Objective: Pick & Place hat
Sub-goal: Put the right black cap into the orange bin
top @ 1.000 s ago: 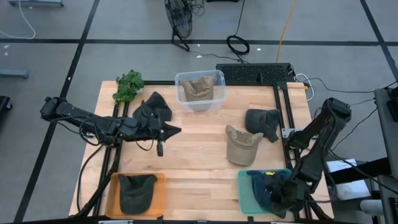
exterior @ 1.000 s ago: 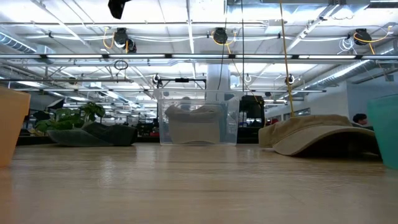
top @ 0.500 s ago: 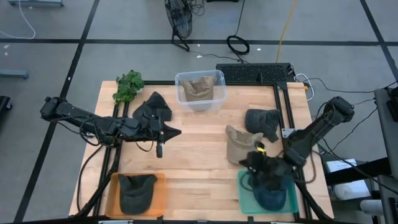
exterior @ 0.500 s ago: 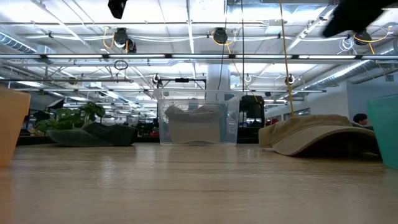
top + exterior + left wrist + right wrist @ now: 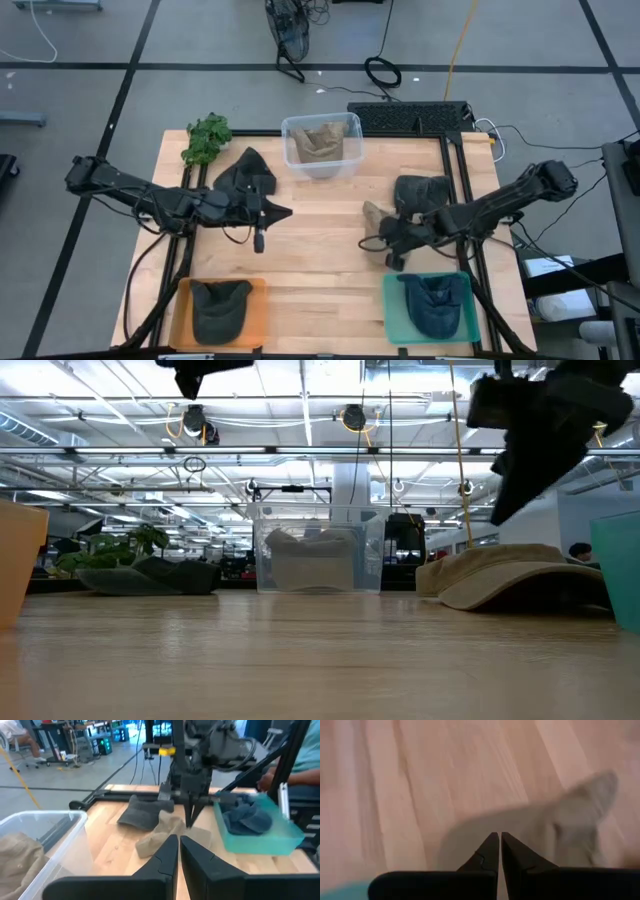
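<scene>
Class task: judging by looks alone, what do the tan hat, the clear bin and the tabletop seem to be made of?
Tan hat: soft matte cloth, since it slumps and creases.
Clear bin: glossy transparent plastic; its contents show through.
Tabletop: pale wooden planks, probably sealed; seams and grain show.

A tan hat (image 5: 381,226) lies crumpled on the table right of centre, partly covered from above by the right arm; from table height it shows as a low dome with its brim flat on the wood (image 5: 510,574). Just beyond it lies a dark grey hat (image 5: 420,192). A black hat (image 5: 244,177) lies at the far left. Another tan hat (image 5: 318,143) sits in the clear bin, a dark one (image 5: 220,309) in the orange tray, a navy one (image 5: 435,308) in the teal tray.
</scene>
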